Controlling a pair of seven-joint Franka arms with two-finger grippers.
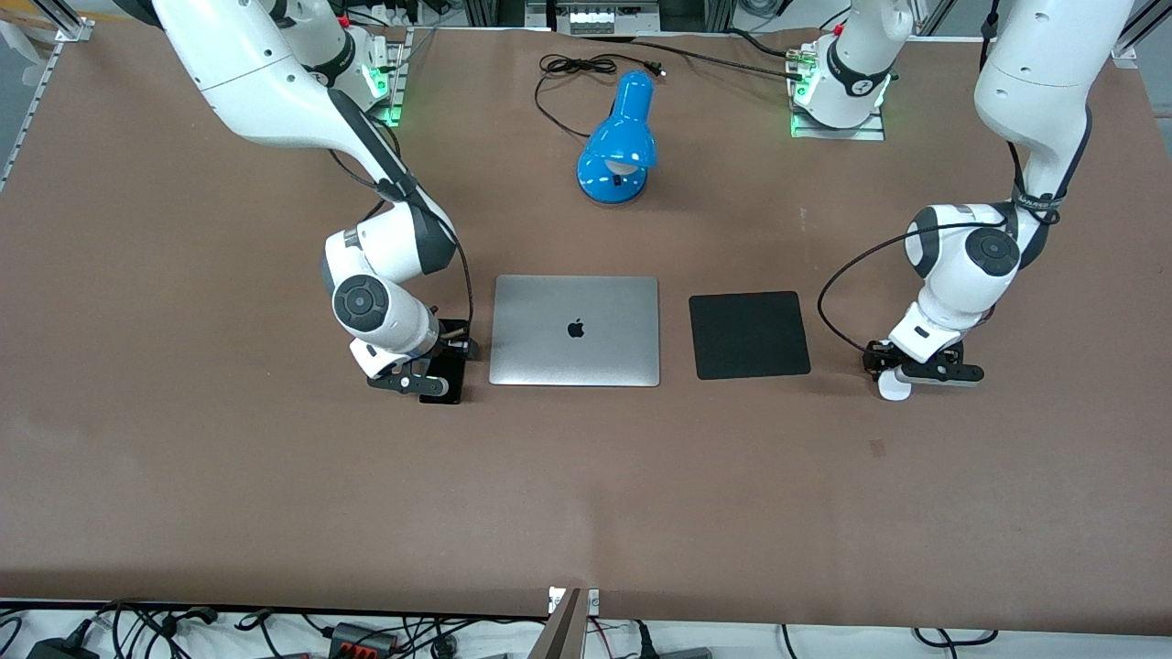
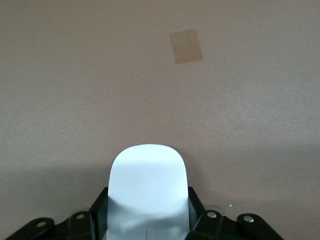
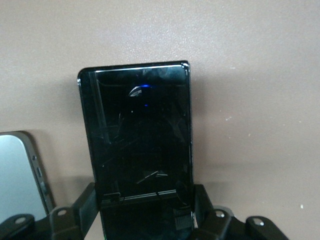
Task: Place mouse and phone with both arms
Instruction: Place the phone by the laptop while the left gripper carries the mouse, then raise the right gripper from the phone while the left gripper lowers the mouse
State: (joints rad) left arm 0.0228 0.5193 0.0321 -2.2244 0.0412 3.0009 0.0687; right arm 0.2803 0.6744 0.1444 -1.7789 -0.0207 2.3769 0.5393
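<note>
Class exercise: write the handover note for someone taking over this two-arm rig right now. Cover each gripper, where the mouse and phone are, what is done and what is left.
Left gripper: shut on the mouse, low at the table, beside the black pad toward the left arm's end.
Right gripper: shut on the phone, low beside the closed laptop, toward the right arm's end.
Done: both things gripped.
Left: neither is released; whether they rest on the table cannot be told. Presumably the mouse goes onto the pad; set down the phone, open, withdraw.

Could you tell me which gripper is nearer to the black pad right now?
Left. The left gripper, around the mouse, sits just off the black pad; the right gripper, around the phone, has the laptop between.
</note>
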